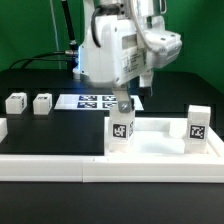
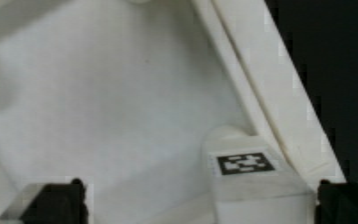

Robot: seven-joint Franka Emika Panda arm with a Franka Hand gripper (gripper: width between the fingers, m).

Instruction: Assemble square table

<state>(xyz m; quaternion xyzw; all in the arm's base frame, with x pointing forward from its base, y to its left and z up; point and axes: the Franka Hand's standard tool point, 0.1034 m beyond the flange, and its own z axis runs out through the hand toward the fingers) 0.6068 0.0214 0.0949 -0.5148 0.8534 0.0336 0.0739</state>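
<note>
Where the exterior view's left begins, two legs lie side by side on the black table (image 1: 40, 135): the first leg (image 1: 15, 102) and, just beside it, the second leg (image 1: 42, 102). Both lie on their sides and well apart from the slab. Next comes the marker board (image 1: 95, 101), lying flat behind the middle of the scene. In front of all this the long white wall (image 1: 50, 165) runs along the table's near edge.

Past the board, the third leg (image 1: 121, 132) stands upright at the slab's near-left corner, tag facing the camera. The gripper (image 1: 122, 104) hangs just above it, under the white arm (image 1: 110, 50). The slab (image 1: 155, 148) lies flat on the table behind the wall, toward the exterior view's right. The fourth leg (image 1: 197, 123) stands upright at its near-right corner. Whether either leg is fixed to the slab cannot be told.

From the wrist, the fingers (image 2: 55, 200) stand wide apart with nothing clamped between them. The slab (image 2: 105, 110) fills the picture beneath, its rim running along one side, and a tag (image 2: 247, 163) shows on a raised block by that rim.
</note>
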